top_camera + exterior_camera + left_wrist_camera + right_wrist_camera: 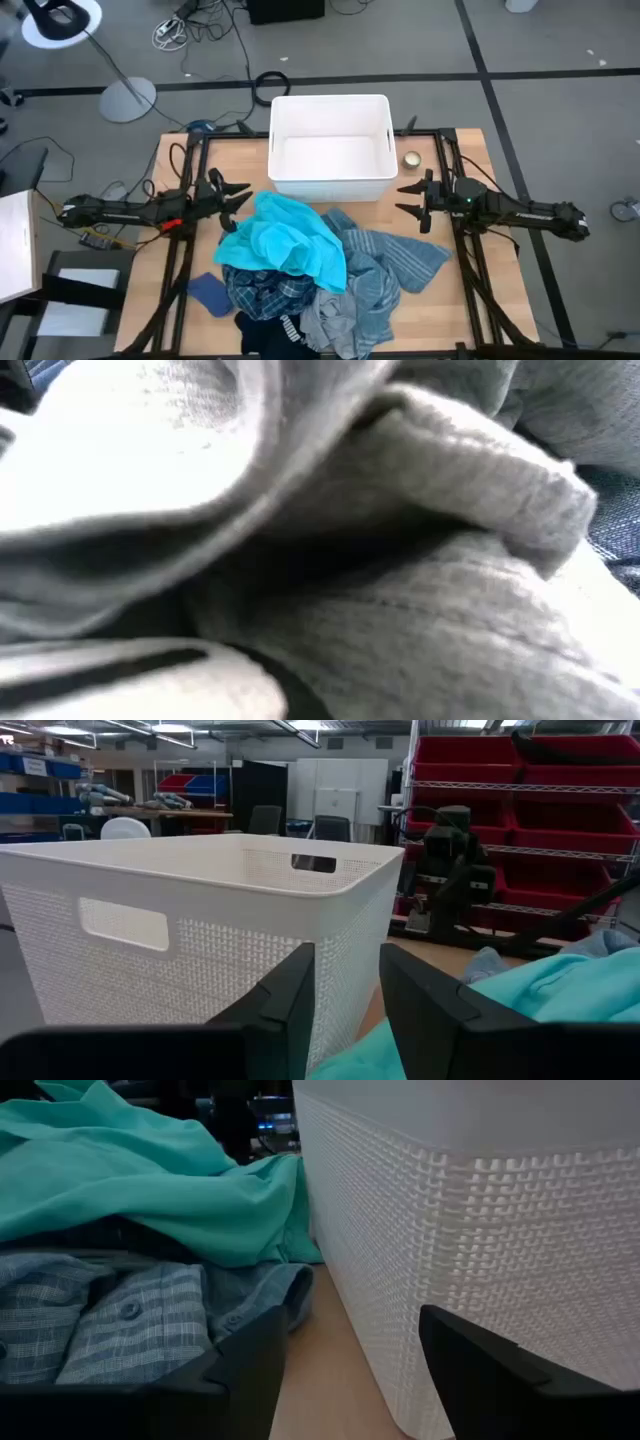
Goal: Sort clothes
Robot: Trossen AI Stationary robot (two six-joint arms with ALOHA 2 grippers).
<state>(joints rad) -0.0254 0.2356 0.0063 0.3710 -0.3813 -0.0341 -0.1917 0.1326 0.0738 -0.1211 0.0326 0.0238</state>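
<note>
Grey knit fabric (420, 610) fills the low view, pressed right up against the lens. From above, the clothes sit in 1 heap on the front half of the wooden table (455, 300): a turquoise top (285, 240) on the heap's rear left, a grey-blue striped shirt (385, 262) spreading to its right, a blue plaid shirt (262, 292) under the turquoise, and a navy piece with white stripes (272, 328) at the front edge. Behind the heap stands the white bin (331, 148), with nothing showing inside. Left gripper (232, 196) hovers just beside the turquoise top's left edge, fingers parted and holding nothing. Right gripper (408, 197) hangs near the bin's right front corner, fingers spread wide, also bare.
</note>
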